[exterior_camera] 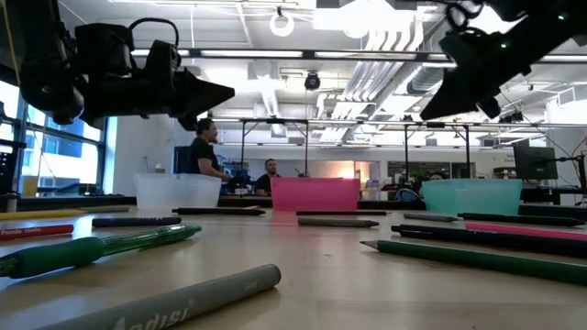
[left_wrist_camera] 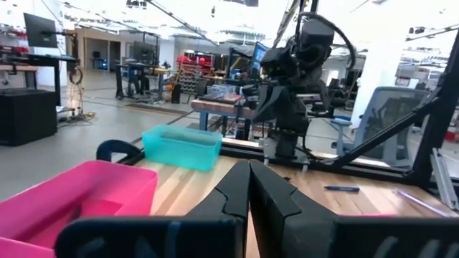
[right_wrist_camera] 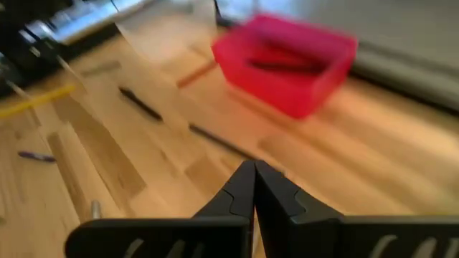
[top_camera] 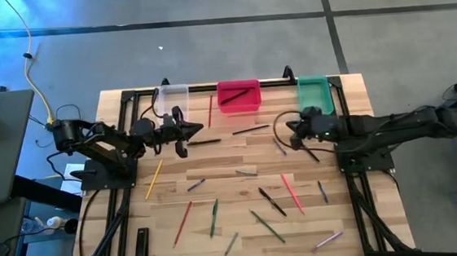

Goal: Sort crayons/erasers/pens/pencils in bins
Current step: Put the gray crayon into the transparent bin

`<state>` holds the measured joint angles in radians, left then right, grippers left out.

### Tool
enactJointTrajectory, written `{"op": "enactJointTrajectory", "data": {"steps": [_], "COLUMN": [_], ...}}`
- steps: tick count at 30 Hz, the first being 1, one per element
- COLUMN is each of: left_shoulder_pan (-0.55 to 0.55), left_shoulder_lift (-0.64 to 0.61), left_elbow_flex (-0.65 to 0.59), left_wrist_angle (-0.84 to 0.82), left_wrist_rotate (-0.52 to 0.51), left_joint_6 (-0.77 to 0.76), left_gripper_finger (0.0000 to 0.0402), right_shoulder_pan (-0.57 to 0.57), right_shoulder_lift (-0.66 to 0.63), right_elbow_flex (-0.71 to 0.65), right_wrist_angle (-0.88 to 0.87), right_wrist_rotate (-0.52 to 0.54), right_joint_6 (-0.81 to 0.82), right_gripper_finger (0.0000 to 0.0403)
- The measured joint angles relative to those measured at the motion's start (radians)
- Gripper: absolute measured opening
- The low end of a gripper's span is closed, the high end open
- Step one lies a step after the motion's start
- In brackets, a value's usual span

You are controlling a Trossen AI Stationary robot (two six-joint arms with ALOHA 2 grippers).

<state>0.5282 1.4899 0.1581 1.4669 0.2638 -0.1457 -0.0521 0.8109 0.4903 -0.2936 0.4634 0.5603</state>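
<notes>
Several crayons, pens and pencils lie scattered flat on the wooden table (top_camera: 239, 156), among them a black one (top_camera: 272, 201), a pink one (top_camera: 292, 192) and a green one (top_camera: 214, 217). Three bins stand along the far edge: clear (top_camera: 173, 96), pink-red (top_camera: 238, 96) and green (top_camera: 314, 93). A dark stick lies in the pink-red bin (right_wrist_camera: 287, 61). My left gripper (top_camera: 194, 131) hovers shut and empty near the clear bin, pointing toward the table's right. My right gripper (top_camera: 290, 129), also shut and empty, hangs above the table near the green bin, tipped down toward the pink-red bin.
A wider flat black bar (top_camera: 142, 243) lies at the near left. A black stick (top_camera: 205, 142) lies just below the left gripper's tip. Each arm's base frame (top_camera: 105, 174) (top_camera: 366, 162) stands on the table's side. People stand in the room beyond the far edge (exterior_camera: 204, 151).
</notes>
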Motion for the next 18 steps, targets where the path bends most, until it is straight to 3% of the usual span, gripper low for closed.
{"op": "enactJointTrajectory", "data": {"steps": [8,18], "left_shoulder_pan": [0.0,0.0], "left_shoulder_lift": [0.0,0.0], "left_elbow_flex": [0.0,0.0], "left_wrist_angle": [-0.002,-0.003], "left_wrist_rotate": [0.004,0.021], "left_joint_6": [-0.016,-0.02], "left_gripper_finger": [0.0,0.0], "right_shoulder_pan": [0.0,-0.001], "right_shoulder_lift": [0.227,0.434], "right_elbow_flex": [0.123,0.136], "right_wrist_angle": [-0.2,-0.204], "right_wrist_rotate": [-0.086,-0.274], "right_joint_6": [0.199,0.367], "right_gripper_finger": [0.0014,0.0111]}}
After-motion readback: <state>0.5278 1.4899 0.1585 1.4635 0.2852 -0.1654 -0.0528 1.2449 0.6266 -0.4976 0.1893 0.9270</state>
